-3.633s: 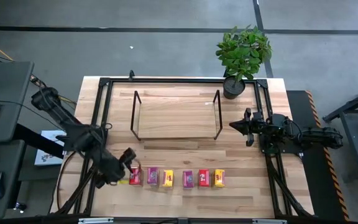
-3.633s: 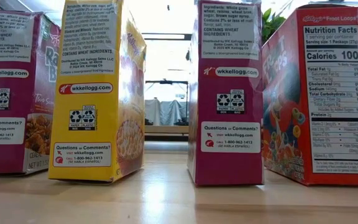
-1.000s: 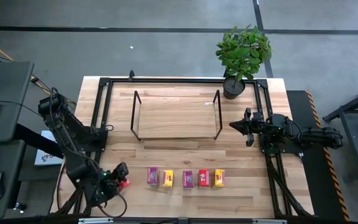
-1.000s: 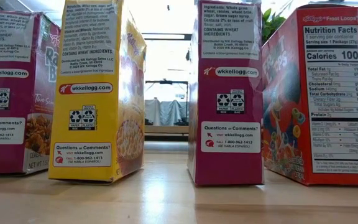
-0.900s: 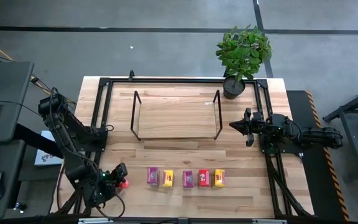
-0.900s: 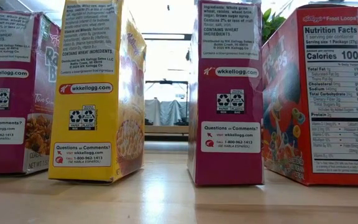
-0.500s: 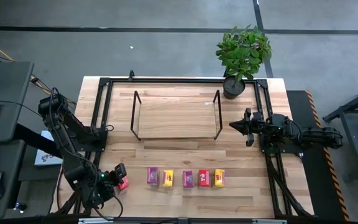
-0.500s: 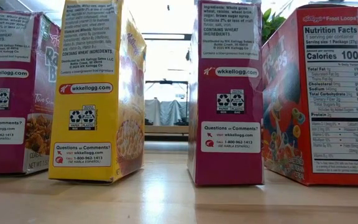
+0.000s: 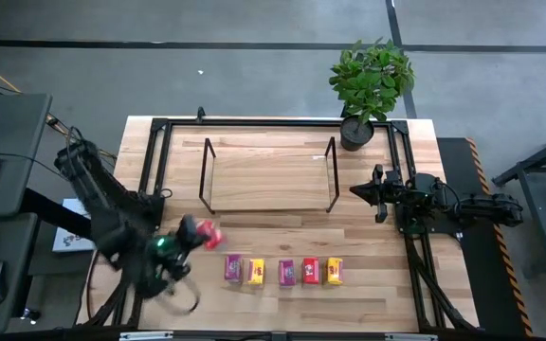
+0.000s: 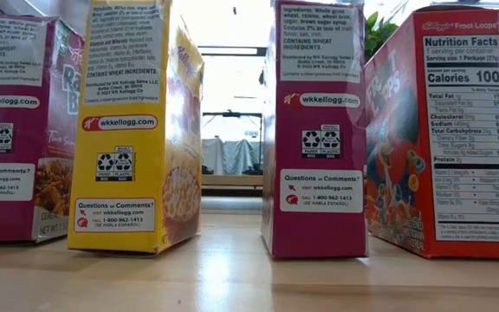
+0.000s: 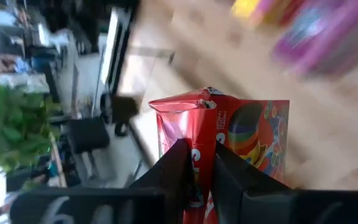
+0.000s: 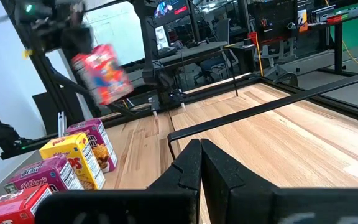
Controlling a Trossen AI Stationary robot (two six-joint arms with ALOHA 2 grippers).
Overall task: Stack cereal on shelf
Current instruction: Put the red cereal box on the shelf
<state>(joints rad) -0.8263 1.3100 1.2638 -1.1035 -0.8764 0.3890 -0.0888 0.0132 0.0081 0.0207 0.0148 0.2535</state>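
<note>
My left gripper (image 9: 195, 233) hangs above the table between the shelf (image 9: 268, 176) and the row of cereal, shut on a red cereal box (image 9: 209, 234). The right wrist view shows that box (image 12: 102, 71) in the air. Five more boxes stand in a row near the front edge: magenta (image 9: 232, 270), yellow (image 9: 255, 272), magenta (image 9: 287, 272), red (image 9: 310, 272), yellow (image 9: 333, 272). They fill the low view, resting on their bottom ends. My right gripper (image 9: 356, 190) waits shut at the shelf's right end. My left gripper pinches the red box between its two fingers (image 11: 180, 167) at the end nearest the wrist (image 11: 202, 163). The rest of the box (image 11: 247, 137) sticks out past the fingertips. The box is tilted and lifted clear of the table.
A potted plant (image 9: 370, 83) stands at the table's far right corner. A black frame (image 9: 159, 170) runs around the tabletop. The shelf's wire end frames (image 9: 207, 175) stand up at either end of its board.
My left gripper has gone up from the table's near left corner and swung toward the right and far side, carrying the red box. The box, low beside the row before, is now lifted clear and tilted. The five boxes in the row have kept still.
</note>
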